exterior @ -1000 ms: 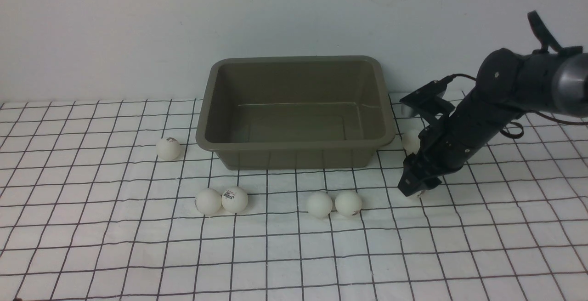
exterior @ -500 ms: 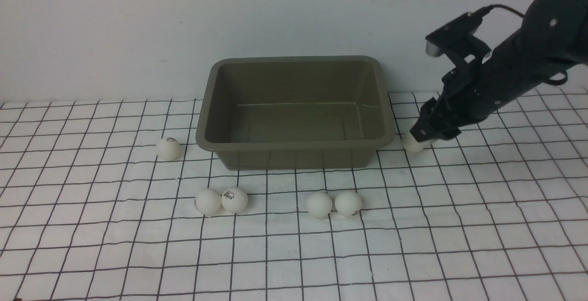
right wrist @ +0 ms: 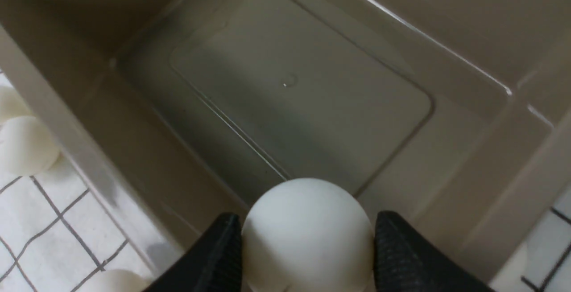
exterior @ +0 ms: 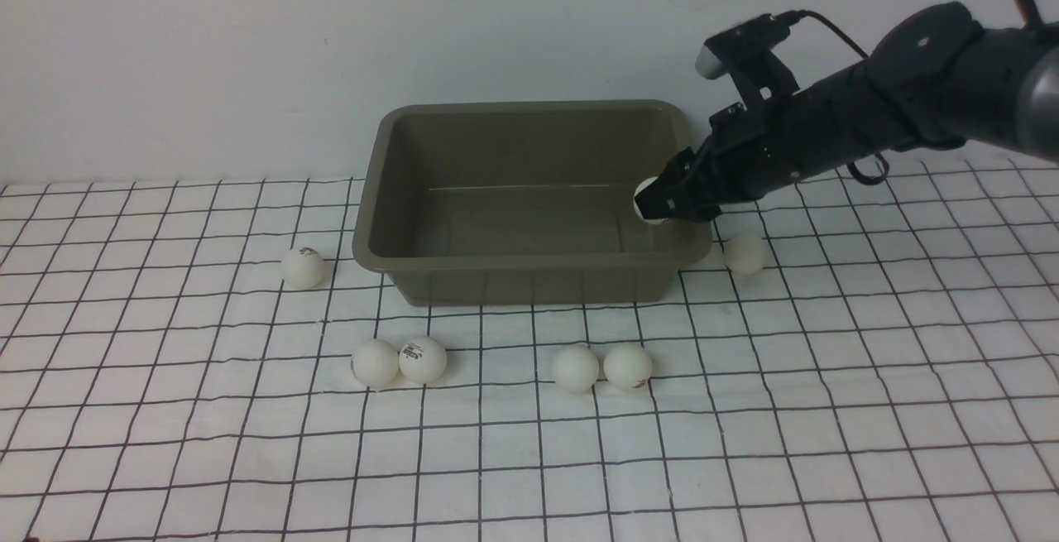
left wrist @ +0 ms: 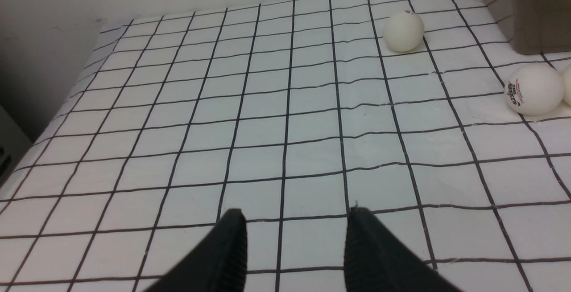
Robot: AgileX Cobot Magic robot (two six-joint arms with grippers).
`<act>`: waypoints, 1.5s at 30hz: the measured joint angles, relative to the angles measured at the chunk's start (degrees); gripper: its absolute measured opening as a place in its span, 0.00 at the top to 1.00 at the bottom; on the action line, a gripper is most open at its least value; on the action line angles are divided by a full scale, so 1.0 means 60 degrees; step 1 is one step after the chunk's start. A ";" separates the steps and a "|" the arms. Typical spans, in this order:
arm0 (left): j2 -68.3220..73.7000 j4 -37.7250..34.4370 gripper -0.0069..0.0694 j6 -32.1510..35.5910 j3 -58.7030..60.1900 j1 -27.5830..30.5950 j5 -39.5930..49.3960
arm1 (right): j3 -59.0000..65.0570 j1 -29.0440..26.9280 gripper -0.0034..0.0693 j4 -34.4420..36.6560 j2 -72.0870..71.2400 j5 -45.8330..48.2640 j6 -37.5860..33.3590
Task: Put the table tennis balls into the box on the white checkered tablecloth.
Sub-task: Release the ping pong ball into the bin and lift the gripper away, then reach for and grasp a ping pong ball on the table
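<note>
Right arm (exterior: 860,132) comes in from the right, stretched out low and angled down toward the left, with the right gripper (exterior: 662,201) past the rim at the right end of the box (exterior: 529,265). Its jaws are part closed, pinching one table tennis ball (right wrist: 308,234) from both sides, hanging above the box floor and not touching it. Box interior is bare, nothing lying in it. The left gripper (left wrist: 294,220) shows only in the left wrist view, low over the white checkered tablecloth (exterior: 827,410). Its two fingers are parted with cloth visible between them, gripping nothing. Count: 1 box and 7 balls, 1 held and 6 on the cloth. Loose ones are a single ball (exterior: 304,267) left of the box, a touching pair (exterior: 399,361) front-left, a second touching pair (exterior: 601,366) front-centre, and a lone ball (exterior: 745,253) just beside the box's right front corner, under the right arm. Some carry a small dark logo.
</note>
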 joint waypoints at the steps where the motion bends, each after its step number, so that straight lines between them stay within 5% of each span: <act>1: 0.0000 0.0000 0.54 0.0000 0.0000 0.0000 0.0000 | -0.0262 0.0045 0.48 0.0000 0.0211 0.0115 -0.0051; 5: 0.0000 0.0000 0.54 0.0000 0.0000 0.0000 0.0000 | -0.0541 0.0087 0.47 0.0000 0.0299 0.0173 -0.0107; 11: 0.0000 0.0000 0.54 0.0000 0.0000 0.0000 0.0000 | -0.0829 0.0087 0.26 -0.0010 0.0299 0.0170 -0.0118; 15: 0.0000 0.0000 0.54 0.0000 0.0000 0.0000 0.0000 | -0.1069 0.0046 0.21 -0.0011 0.0221 0.0163 -0.0397; 22: 0.0000 0.0000 0.54 0.0000 0.0000 0.0000 0.0000 | -0.1117 -0.0695 0.24 -0.0020 -0.0792 0.0318 -0.1183; 34: 0.0000 0.0000 0.54 0.0000 0.0000 0.0000 0.0000 | -0.1128 -0.3136 0.24 -0.0159 -0.1753 0.3054 -0.2321; 45: 0.0000 0.0000 0.54 0.0000 0.0000 0.0000 0.0000 | -0.1128 -0.2954 0.24 -0.0487 -0.0385 0.3090 -0.2117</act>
